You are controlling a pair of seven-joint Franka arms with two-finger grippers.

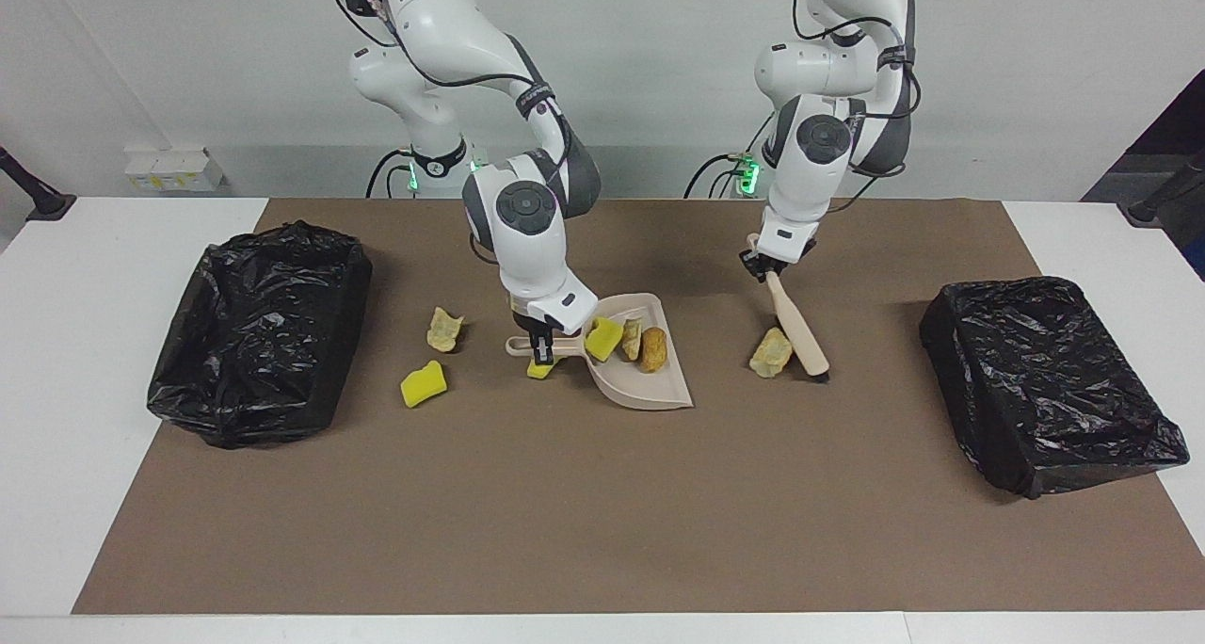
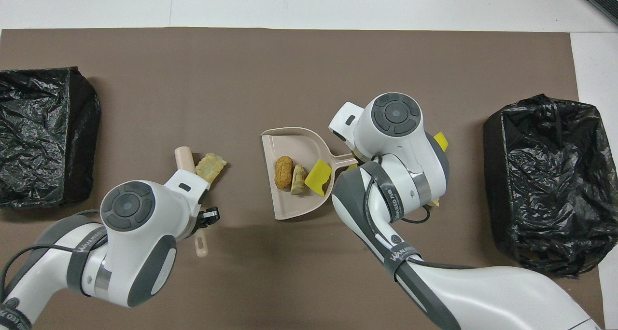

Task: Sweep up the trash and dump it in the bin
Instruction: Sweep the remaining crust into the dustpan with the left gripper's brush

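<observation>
My right gripper (image 1: pixel 542 350) is shut on the handle of a beige dustpan (image 1: pixel 650 390) that rests on the brown mat. The pan holds a yellow sponge piece (image 1: pixel 603 338), a pale scrap (image 1: pixel 632 338) and a brown lump (image 1: pixel 652 349). My left gripper (image 1: pixel 767 265) is shut on the handle of a beige brush (image 1: pixel 798 329) whose head touches the mat. A pale scrap (image 1: pixel 771 353) lies against the brush, between it and the pan. In the overhead view the dustpan (image 2: pixel 294 142), brush (image 2: pixel 184 157) and that scrap (image 2: pixel 210 167) show; the right wrist hides its fingers.
A black-bagged bin (image 1: pixel 259 333) stands at the right arm's end and another (image 1: pixel 1050 380) at the left arm's end. Between the pan and the first bin lie a pale scrap (image 1: pixel 444 330) and a yellow sponge piece (image 1: pixel 424 383). A small yellow bit (image 1: pixel 539 371) lies under the pan's handle.
</observation>
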